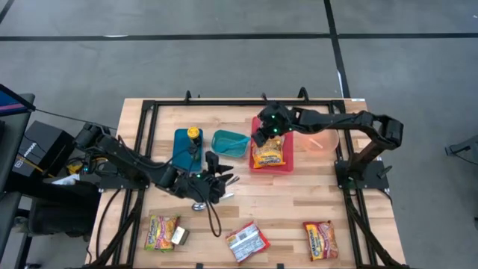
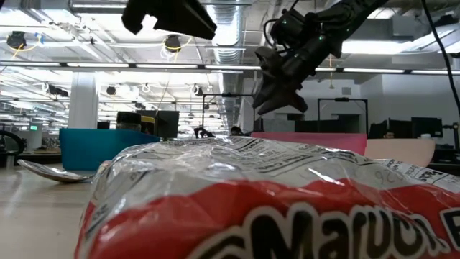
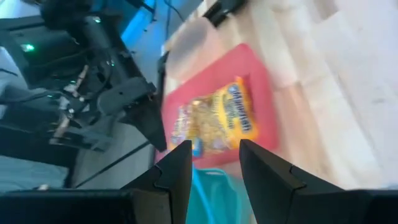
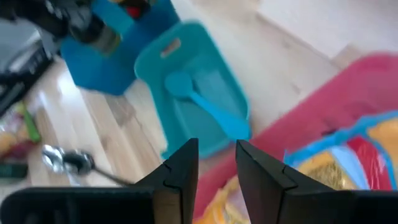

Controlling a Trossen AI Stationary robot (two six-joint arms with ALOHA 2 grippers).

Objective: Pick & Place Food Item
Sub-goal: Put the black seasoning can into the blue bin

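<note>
from above: right gripper (image 1: 261,135) is hovering over the near-left edge of the red tray (image 1: 287,166), empty, fingers looking only narrowly apart, nothing between them. yellow noodle pack (image 1: 269,154) is lying flat in that tray, w/ the gripper just above its corner. teal scoop dish (image 1: 230,142) is sitting just left of the tray, blue box (image 1: 181,145) further left w/ a yellow-capped bottle (image 1: 193,134) on it. pink bowl (image 1: 320,140) is sitting right of the tray. left gripper (image 1: 222,179) is waiting mid-table, in front of the blue box, w/ a metal spoon (image 1: 199,205) lying just beside it. three more packs are lying along the front edge: one front-left (image 1: 162,231), a red-white one in the middle (image 1: 246,241), one front-right (image 1: 320,239). low cam: a red-white pack (image 2: 273,201) is filling the foreground, right gripper (image 2: 279,90) is hanging above the tray (image 2: 309,137), not touching anything; spoon (image 2: 54,173) is showing at left. left wrist cam: left fingers (image 3: 177,177) are standing a narrow gap apart, holding nothing, looking toward the tray (image 3: 258,93) w/ the noodle pack (image 3: 214,121) in it and the other arm's gripper (image 3: 146,118) at its edge. right wrist cam: right fingers (image 4: 180,171) are a little apart, empty, w/ the scoop dish (image 4: 193,93), a teal spoon (image 4: 205,102) lying in it, the tray (image 4: 348,93) and the pack (image 4: 348,162) below.
</note>
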